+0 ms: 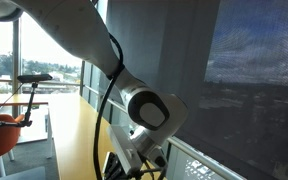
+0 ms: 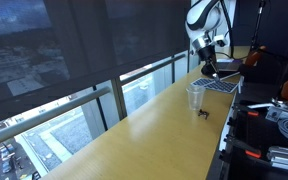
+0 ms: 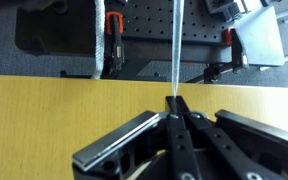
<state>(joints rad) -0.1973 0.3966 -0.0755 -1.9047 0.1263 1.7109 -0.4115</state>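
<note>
Your fingers [image 3: 169,135] are clenched tight at the bottom centre of the wrist view, their dark tips meeting with no gap, and the gripper [image 3: 175,106] has a thin rod [image 3: 176,50] pinched between them. Sweep from the left of that view: you see a red clamp [image 3: 110,22] hanging against the dark pegboard [image 3: 144,30] beyond the far edge of the counter [image 3: 44,110]. Then comes the rod itself in the middle, and to the right a pale flat surface beside the pegboard. The rod is very slender, straight and pale, almost translucent white, narrowing to a point at the fingertips. It starts right at the fingertips, crosses the yellow wood and runs on past the far edge of the counter to the top of the frame. You cannot tell whether its held end touches the wood. In an exterior view the long counter runs beside the windows on the left. A clear plastic cup [image 2: 195,97] stands upright on it, and your gripper [image 2: 210,68] hangs just beyond and right of the cup, over a checkered board [image 2: 222,86]. The rod is too fine to make out there.
</note>
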